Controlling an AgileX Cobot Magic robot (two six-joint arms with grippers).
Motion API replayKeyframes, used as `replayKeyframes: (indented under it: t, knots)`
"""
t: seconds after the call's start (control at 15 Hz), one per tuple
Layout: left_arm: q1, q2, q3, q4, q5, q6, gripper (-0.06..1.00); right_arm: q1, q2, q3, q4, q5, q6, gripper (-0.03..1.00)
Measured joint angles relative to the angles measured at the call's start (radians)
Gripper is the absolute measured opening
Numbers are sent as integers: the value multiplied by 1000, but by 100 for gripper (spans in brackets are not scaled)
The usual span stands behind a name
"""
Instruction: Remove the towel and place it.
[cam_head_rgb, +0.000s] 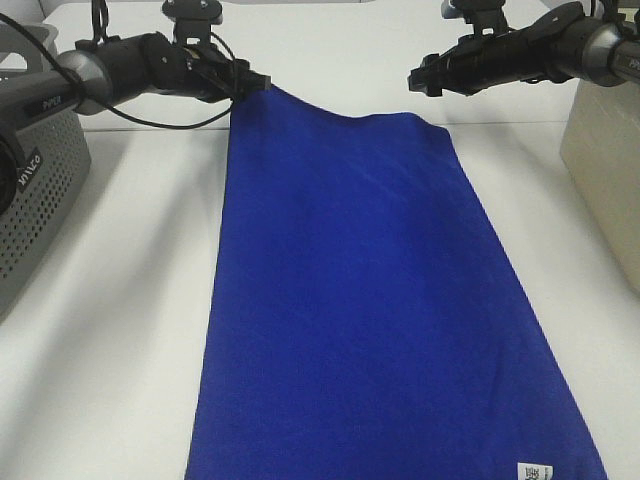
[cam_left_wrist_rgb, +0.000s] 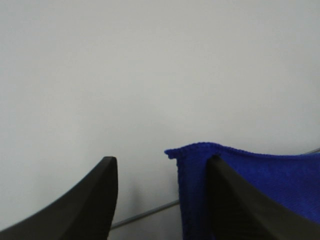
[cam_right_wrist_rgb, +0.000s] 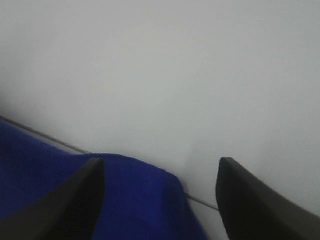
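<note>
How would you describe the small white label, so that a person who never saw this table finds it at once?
Start from the white table and the large blue towel spread along its middle. Follow the towel to its near end, right-hand corner in the high view: the label sits there. It is the only white patch on plain blue cloth.
</note>
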Motion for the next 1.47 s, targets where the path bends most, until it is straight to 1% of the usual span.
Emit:
replayKeyframes:
  t: [0.07,0.2,0.27,0.47,0.67,0.73,0.8,0.87,0.93,1.0,1.13,1.2,1.27,1.4,1.47]
  knots:
    - [1,-4,0,17,-2,0,49,0,0,-6,1,27,0,65]
    - [1,-1,0,22,-4,-8,49,0,0,-9,4,56,0,65]
    - [1,9,0,22,-7,-35,49,0,0,-9,6,70,0,65]
    - [1,36,0,22,-35,-167,50,0,0,-9,7,89,0,65]
    - [4,37,0,20,-46,-264,51,0,0,-9,9,92,0,65]
    - [4,37,0,-9,-45,-346,51,0,0,-9,12,103,0,65]
    - [4,37,0,-22,-34,-372,51,0,0,-9,12,116,0,65]
    - [6,37,0,-29,0,-399,51,0,0,-9,12,123,0,65]
    - [7,37,0,-30,22,-412,51,0,0,-9,12,125,0,65]
    - [11,37,0,-28,67,-426,51,-1,0,-9,12,136,0,65]
    - [15,36,0,45,113,-429,53,-3,0,-9,12,151,0,65]
    - [15,32,0,84,113,-433,57,-4,0,-9,13,164,0,65]
    - [15,25,0,105,101,-435,59,-5,0,-9,13,172,0,65]
    - [15,-4,0,108,31,-437,63,-5,0,-9,14,215,0,65]
    - [15,-13,0,87,26,-439,64,-5,0,-9,14,246,0,65]
